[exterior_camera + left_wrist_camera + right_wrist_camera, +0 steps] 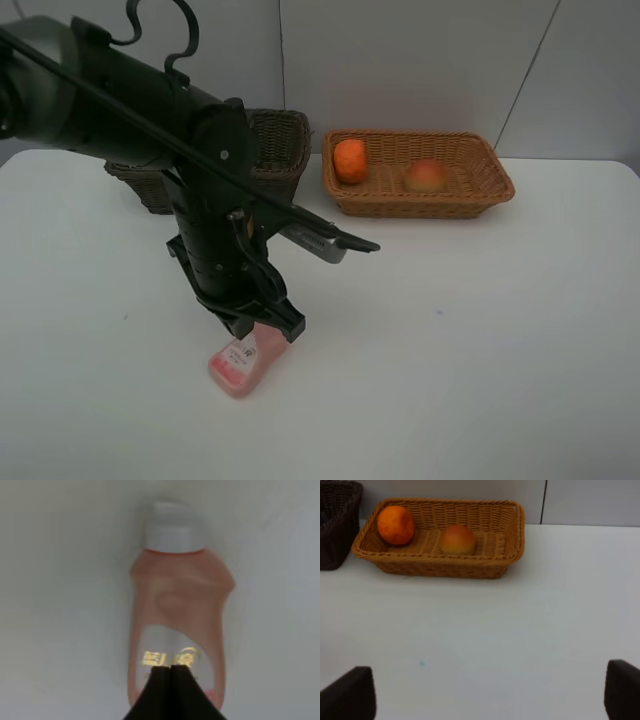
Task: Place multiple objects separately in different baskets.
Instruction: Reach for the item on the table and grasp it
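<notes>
- The desk [480, 330] is a plain white surface. Its far edge runs along the wall, and both baskets stand against that edge.
- The dark brown basket [283, 140] sits at the far left, partly hidden behind the left arm [215, 230]. The light orange-tan basket [420, 205] stands just beside it on the right, with a narrow gap between them.
- A broad stretch of open desk lies between the baskets and the near side. The right wrist view shows the same bare white surface in front of the lighter basket.
- The pink bottle [238, 368] lies on its side on the near left part of the desk, well apart from both baskets and directly under the left arm's tip.
- Up close the bottle is translucent pink with a waisted body, a white cap [174, 527] and a silvery label [167, 642] with gold marks.
- The left end effector [170, 669] is clenched. Its two dark tips meet in front of the label and nothing sits between them.
- The right end effector [487, 680] is released, its fingers spread wide at the edges of its own view and holding nothing.
- The orange tangerine [350, 160] rests in the left end of the lighter basket, and the red-yellow peach [427, 176] lies near its middle, apart from the tangerine.
</notes>
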### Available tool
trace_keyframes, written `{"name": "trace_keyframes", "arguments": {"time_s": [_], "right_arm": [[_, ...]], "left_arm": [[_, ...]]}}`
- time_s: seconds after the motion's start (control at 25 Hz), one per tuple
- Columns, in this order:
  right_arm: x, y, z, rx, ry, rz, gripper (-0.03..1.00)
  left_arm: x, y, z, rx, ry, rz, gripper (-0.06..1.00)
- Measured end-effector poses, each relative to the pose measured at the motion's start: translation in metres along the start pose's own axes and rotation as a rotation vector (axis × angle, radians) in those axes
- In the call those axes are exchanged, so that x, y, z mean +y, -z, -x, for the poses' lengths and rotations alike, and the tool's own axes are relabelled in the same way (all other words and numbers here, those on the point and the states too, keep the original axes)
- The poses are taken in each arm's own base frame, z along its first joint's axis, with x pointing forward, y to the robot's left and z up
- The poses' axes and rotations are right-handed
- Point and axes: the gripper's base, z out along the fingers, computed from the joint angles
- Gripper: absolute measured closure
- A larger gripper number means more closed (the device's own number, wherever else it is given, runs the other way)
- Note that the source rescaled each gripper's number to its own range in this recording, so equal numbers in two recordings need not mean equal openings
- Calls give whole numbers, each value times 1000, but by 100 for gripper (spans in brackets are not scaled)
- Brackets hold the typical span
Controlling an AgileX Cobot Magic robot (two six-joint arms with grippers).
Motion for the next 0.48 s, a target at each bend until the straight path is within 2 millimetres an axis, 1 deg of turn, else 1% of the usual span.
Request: {"name": "trace_keyframes", "arguments": {"time_s": [0.28, 0.48], "right_arm": [[0, 0, 0, 0, 0, 0, 0], [0, 0, 0, 0, 0, 0, 0]], "left_arm": [[1, 0, -1, 8, -8, 3, 94], [0, 11, 10, -26, -85, 1, 94]]}}
